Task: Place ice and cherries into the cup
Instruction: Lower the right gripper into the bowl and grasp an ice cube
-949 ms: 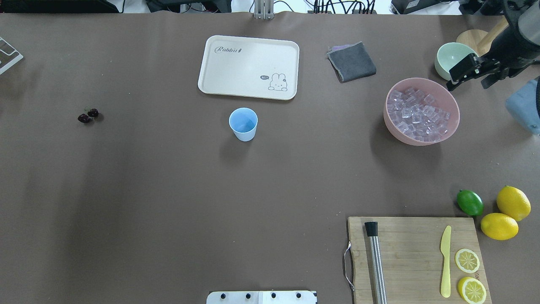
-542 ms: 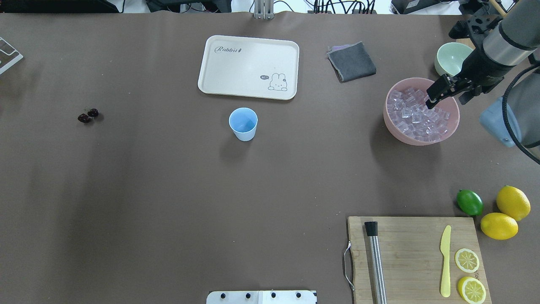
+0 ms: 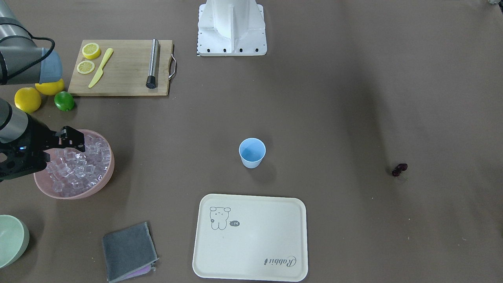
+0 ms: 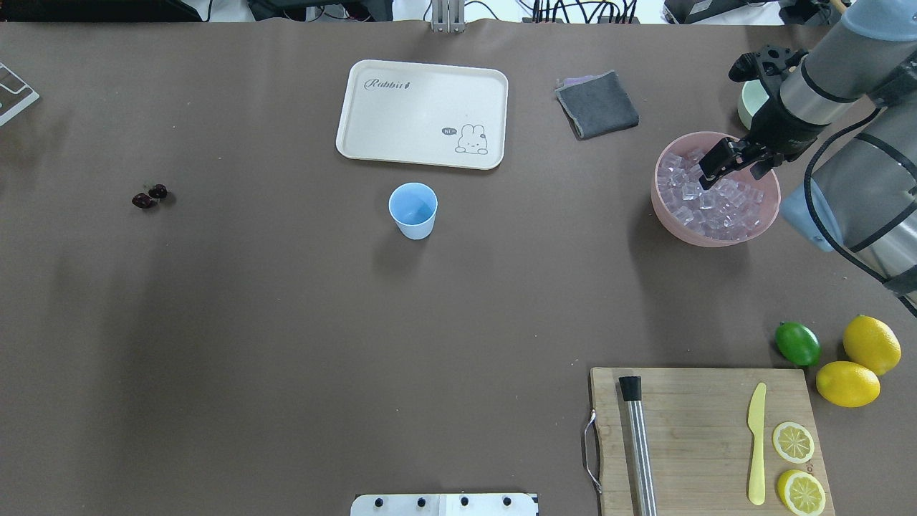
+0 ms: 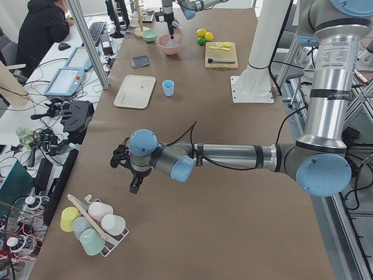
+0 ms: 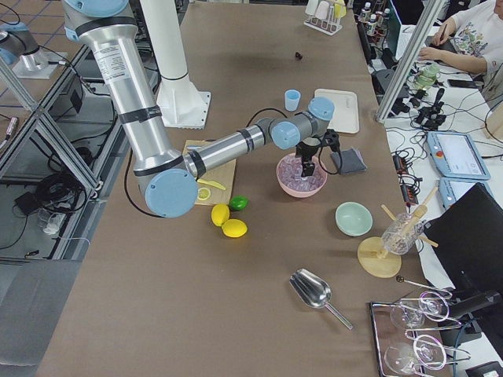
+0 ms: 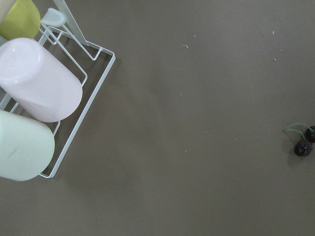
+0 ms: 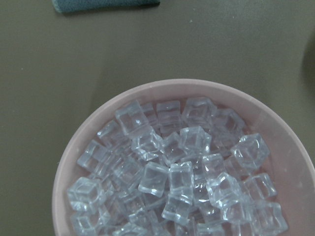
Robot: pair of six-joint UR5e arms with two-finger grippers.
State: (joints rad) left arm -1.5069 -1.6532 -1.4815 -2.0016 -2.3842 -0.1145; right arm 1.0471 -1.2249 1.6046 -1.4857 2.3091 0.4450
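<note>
The light blue cup stands upright and empty at the table's middle; it also shows in the front view. The ice fills a pink bowl at the right. My right gripper hangs over the bowl, fingers apart, tips just above the cubes; the front view shows it too. Its wrist view looks down on the ice. The cherries lie far left on the table, and also show in the left wrist view. My left gripper shows only in the exterior left view; it is open.
A cream rabbit tray and a grey cloth lie at the back. A pale green bowl sits beyond the pink bowl. A cutting board, a lime and lemons are front right. A rack of cups is below the left wrist.
My right gripper has moved from beside the pale green bowl to over the pink bowl and down toward the ice. The cup and the cherries have not moved.
</note>
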